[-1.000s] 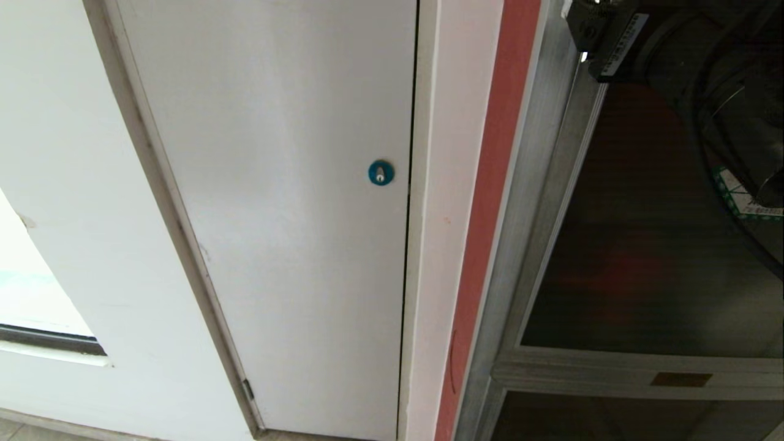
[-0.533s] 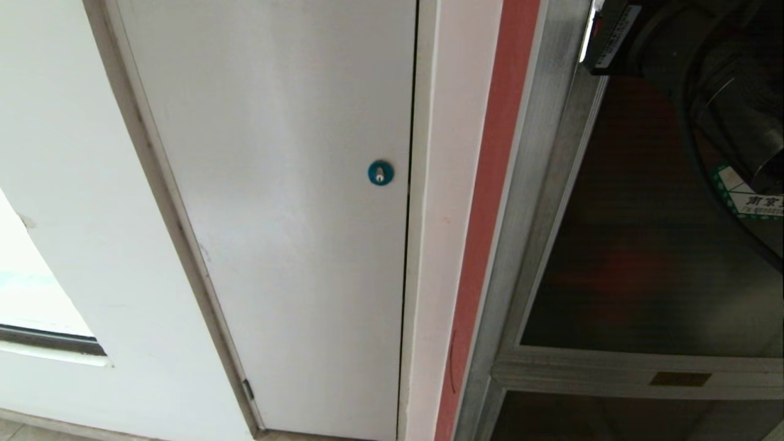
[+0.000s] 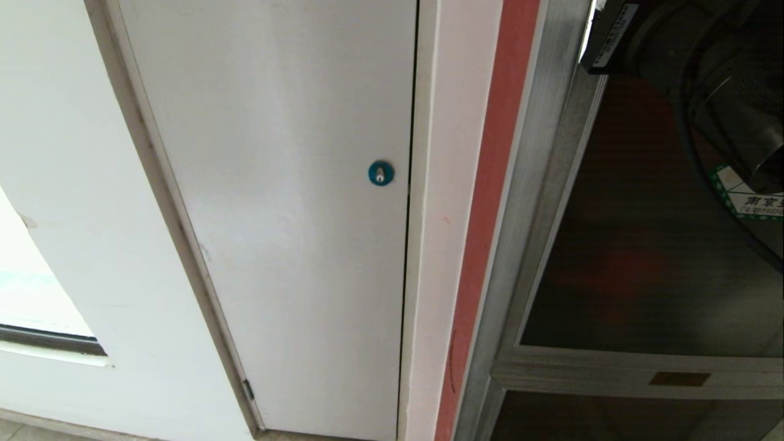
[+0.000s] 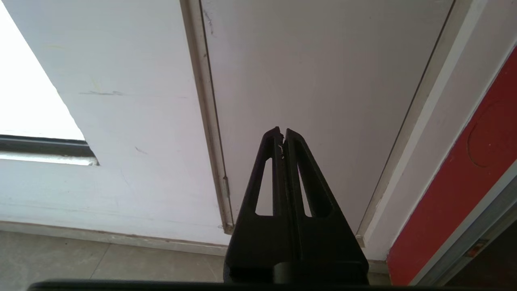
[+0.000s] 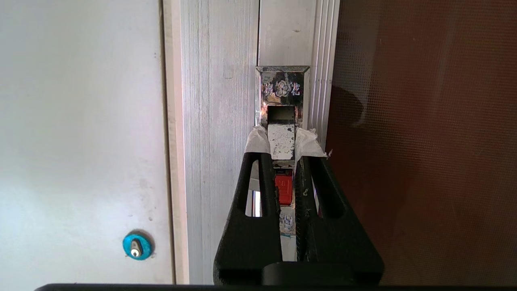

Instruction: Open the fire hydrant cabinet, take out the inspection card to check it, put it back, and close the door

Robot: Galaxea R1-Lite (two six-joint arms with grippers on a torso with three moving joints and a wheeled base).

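The fire hydrant cabinet's silver frame [image 3: 533, 184] stands at the right, with its door [image 3: 643, 245] of dark brown glass shut. A green-bordered sticker [image 3: 750, 199] shows on the glass. My right arm [image 3: 674, 37] reaches in at the top right. In the right wrist view my right gripper [image 5: 282, 155] is shut on the door's latch [image 5: 282, 141], a worn metal lever under a chrome plate, with the red tab [image 5: 284, 189] between the fingers. My left gripper [image 4: 281, 131] hangs shut and empty, low before the white door. The inspection card is out of view.
Left of the cabinet are a red strip [image 3: 490, 214] and a plain white door [image 3: 275, 214] with a round blue lock [image 3: 380, 173]. A bright window [image 3: 30, 288] sits at the far left. Grey floor [image 4: 80, 258] lies below the white door.
In the head view my right arm has shifted a little up and to the left, uncovering more of the sticker. The door has stayed shut.
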